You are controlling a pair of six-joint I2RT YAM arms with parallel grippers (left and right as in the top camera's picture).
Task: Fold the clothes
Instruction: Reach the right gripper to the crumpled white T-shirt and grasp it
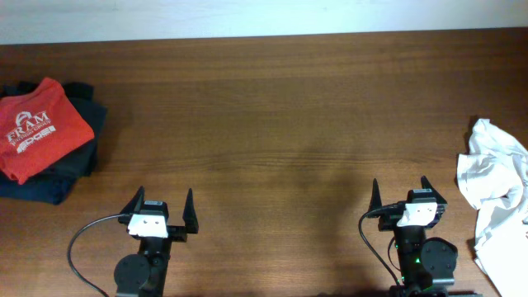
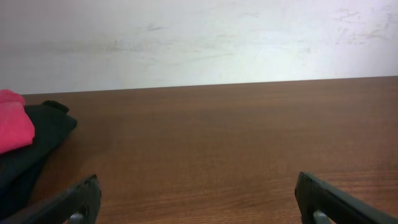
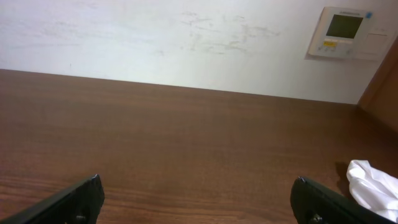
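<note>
The white T-shirt [image 1: 498, 194] lies crumpled at the table's right edge; its graphic is hidden. A corner of it shows at the lower right of the right wrist view [image 3: 373, 186]. My right gripper [image 1: 401, 191] is open and empty near the front edge, left of the shirt and apart from it; its open fingers frame bare wood in its own view [image 3: 198, 186]. My left gripper [image 1: 165, 200] is open and empty at the front left, far from the shirt, over bare wood [image 2: 198, 185].
A red shirt with white "FRAM" lettering [image 1: 37, 125] lies folded on a dark navy garment [image 1: 76, 157] at the far left; both show in the left wrist view [image 2: 13, 127]. A wall thermostat [image 3: 347, 32] hangs behind the wooden table [image 1: 272, 124].
</note>
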